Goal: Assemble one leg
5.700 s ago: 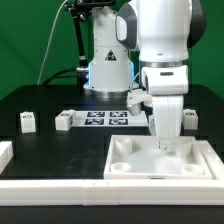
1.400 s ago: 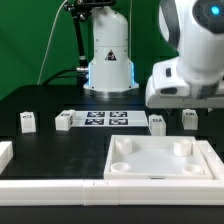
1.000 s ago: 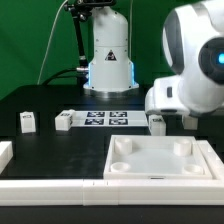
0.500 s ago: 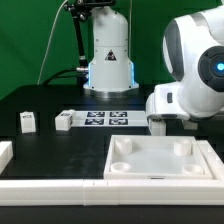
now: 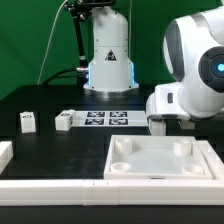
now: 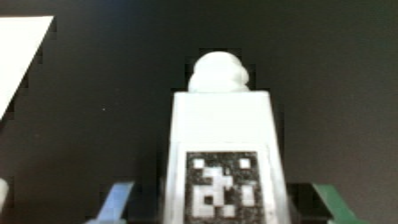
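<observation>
Gripper (image 6: 222, 203): closed, jaws gripping either side of the leg (image 6: 222, 125).
Leg: sat on table (image 5: 40, 150), right of marker board (image 5: 105, 118).
Risk: off-centre grip could tip it.

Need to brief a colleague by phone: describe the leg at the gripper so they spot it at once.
Find the big white tray at the front, then the marker board behind it. The leg stands beyond another leg just past that board's end on the exterior view's right, partly hidden by the arm. Unlike the two legs off the board's other end, it sits between the fingers of the closed gripper.
</observation>
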### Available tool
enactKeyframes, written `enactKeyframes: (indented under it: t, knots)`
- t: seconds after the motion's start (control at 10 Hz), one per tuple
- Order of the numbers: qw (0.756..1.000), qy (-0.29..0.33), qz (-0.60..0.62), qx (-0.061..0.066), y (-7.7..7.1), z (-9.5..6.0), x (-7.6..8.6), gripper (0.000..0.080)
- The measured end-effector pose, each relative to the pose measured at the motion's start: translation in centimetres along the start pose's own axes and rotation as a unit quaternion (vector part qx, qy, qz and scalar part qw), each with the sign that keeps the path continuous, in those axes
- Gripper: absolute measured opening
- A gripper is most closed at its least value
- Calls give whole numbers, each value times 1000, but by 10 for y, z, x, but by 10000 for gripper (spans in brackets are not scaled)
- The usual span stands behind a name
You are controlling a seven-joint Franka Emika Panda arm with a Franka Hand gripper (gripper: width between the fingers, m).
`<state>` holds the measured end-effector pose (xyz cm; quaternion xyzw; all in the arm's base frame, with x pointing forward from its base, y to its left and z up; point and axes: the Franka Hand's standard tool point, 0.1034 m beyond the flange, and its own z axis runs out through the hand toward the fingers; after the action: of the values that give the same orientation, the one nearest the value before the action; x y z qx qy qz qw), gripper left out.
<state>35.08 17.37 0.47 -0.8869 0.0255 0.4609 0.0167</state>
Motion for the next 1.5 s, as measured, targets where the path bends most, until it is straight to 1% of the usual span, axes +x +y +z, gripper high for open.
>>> enactKeyframes:
  t: [0.4, 0.5, 0.6, 0.7, 0.8, 0.9, 1.0, 1.2, 1.3, 1.5]
  knots:
    - [1000, 0, 0, 0, 0, 0, 0, 288]
    - [1000, -5, -3, 0, 2, -4, -3, 288]
    - [1000, -9, -3, 3, 6, -16, -8, 288]
    - [1000, -17, -3, 3, 9, -28, -17, 288]
    - [1000, -27, -3, 4, 13, -44, -29, 290]
    - [999, -31, -2, 5, 15, -57, -36, 290]
    - [1000, -24, -2, 6, 14, -62, -36, 290]
    - [1000, -10, -3, 8, 13, -62, -33, 290]
    - [999, 29, -3, 13, 10, -66, -26, 290]
    - [993, 115, -4, 18, 10, -70, -23, 290]
